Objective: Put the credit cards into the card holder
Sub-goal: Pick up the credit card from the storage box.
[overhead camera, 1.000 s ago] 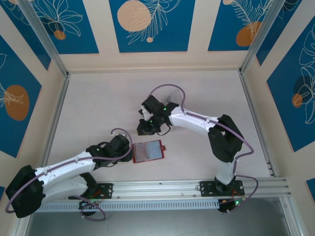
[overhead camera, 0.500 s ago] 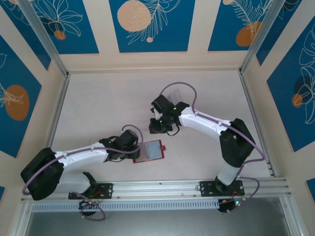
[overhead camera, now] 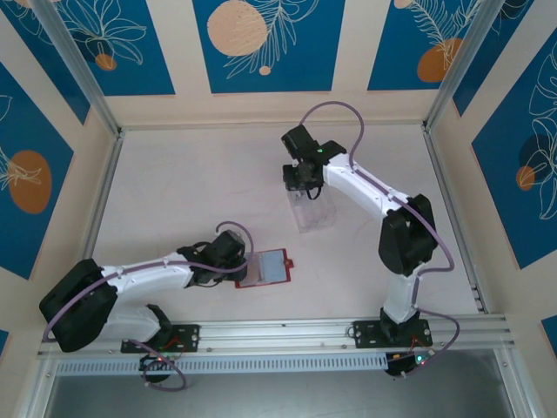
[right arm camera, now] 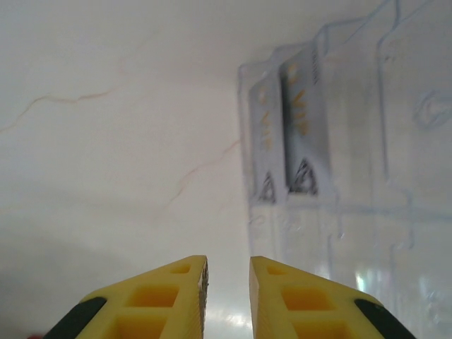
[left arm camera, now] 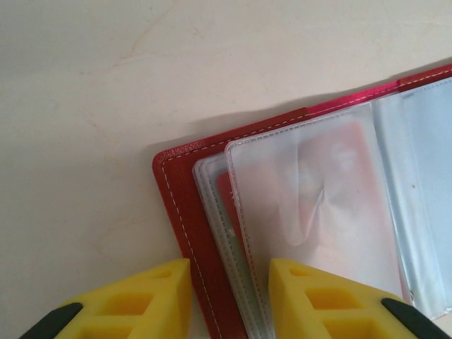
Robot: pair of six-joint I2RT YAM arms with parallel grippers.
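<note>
Room: pale table, blue-and-cream leaf-patterned walls on three sides.
Card holder: lying open and flat on the near part of the table, clear sleeves facing up.
Left gripper: right at the holder's left edge; fingers apart, one over bare table, the other over the sleeves, the red cover's border between them.
Right gripper: out at the far side, hovering over the table just beside the clear tray; fingers a narrow slit apart, nothing between them.
Grey cards: two standing in a tray slot, gold lettering, too blurred to be sure of.
Hard to see: a reddish card behind the cloudy top sleeve, outline vague; the holder's right part is cut off in the left wrist view.
Heading: the holder's long axis runs left-right, slightly tilted; snap tab on the right edge, away from the left gripper.
</note>
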